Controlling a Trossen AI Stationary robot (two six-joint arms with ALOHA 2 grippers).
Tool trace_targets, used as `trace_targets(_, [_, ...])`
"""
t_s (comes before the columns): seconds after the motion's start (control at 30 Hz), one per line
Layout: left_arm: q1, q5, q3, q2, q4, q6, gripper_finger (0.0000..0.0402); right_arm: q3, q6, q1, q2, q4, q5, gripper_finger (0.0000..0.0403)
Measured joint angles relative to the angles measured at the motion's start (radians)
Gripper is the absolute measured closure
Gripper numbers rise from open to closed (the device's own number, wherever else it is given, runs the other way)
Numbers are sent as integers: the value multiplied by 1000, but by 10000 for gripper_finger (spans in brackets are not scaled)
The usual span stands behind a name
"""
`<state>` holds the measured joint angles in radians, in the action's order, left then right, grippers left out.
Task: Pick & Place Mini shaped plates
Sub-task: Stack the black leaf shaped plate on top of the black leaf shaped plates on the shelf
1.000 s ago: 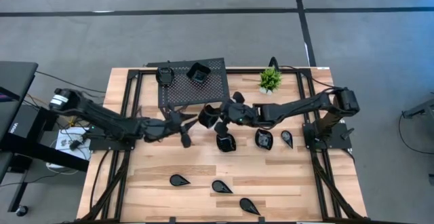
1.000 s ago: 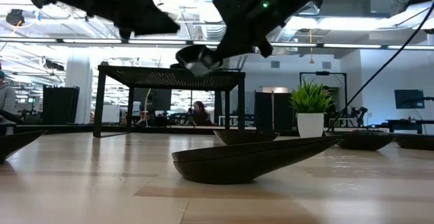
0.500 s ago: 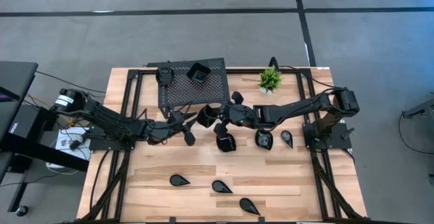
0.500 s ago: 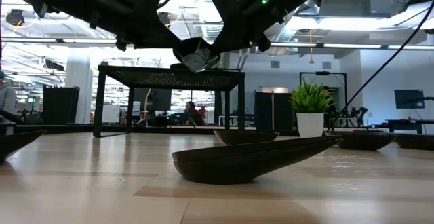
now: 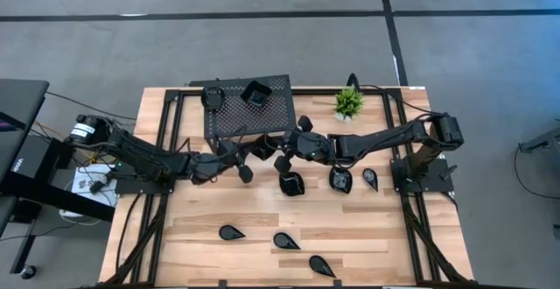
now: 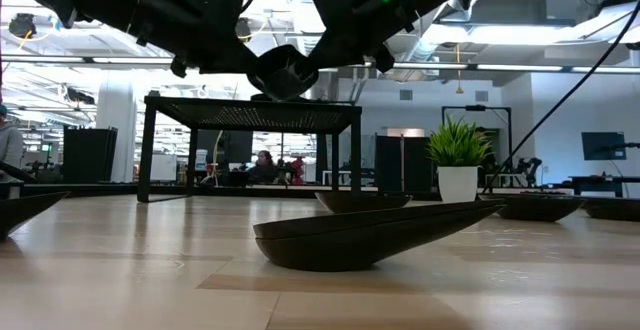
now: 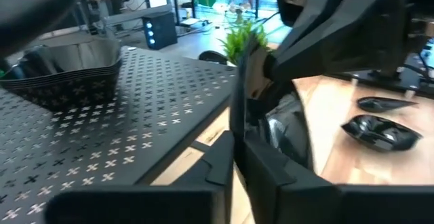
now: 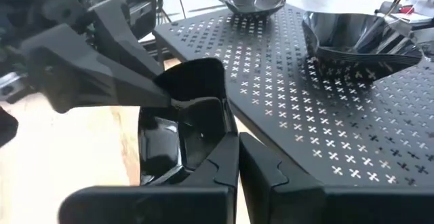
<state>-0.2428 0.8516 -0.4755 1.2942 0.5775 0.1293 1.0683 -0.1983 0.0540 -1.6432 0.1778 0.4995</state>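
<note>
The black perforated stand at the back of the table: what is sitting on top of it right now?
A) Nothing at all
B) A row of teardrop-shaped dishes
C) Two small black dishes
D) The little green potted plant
C: the high view shows two small black dishes, a roundish dish and a squarish dish, on the perforated stand; the potted plant stands on the table beside it.

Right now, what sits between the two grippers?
A glossy black mini plate, held at one edge by the right gripper and at the other by the left gripper; the right wrist view shows it best.
</note>
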Motion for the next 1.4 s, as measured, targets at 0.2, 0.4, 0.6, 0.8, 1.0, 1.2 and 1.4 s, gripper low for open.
trace_targets(0.2, [0,-17,1,0,0,2,390,0,40,-1,0,21,-8,384])
trace_targets(0.4, [-1,-20,1,0,1,5,395,0,-11,-4,0,52,-34,347])
trace_targets(0.6, [-1,-21,1,0,0,7,395,0,-5,-11,0,52,-67,317])
trace_targets(0.8, [-2,-20,1,0,-2,33,393,0,81,-13,3,94,-72,301])
trace_targets(1.0, [-2,-18,1,0,-11,39,394,2,207,9,19,172,-71,300])
trace_targets(1.2, [-1,35,0,-88,-13,11,395,0,325,32,67,155,-1,300])
trace_targets(1.4, [40,75,0,-316,-71,-82,391,1,357,38,139,124,33,300])
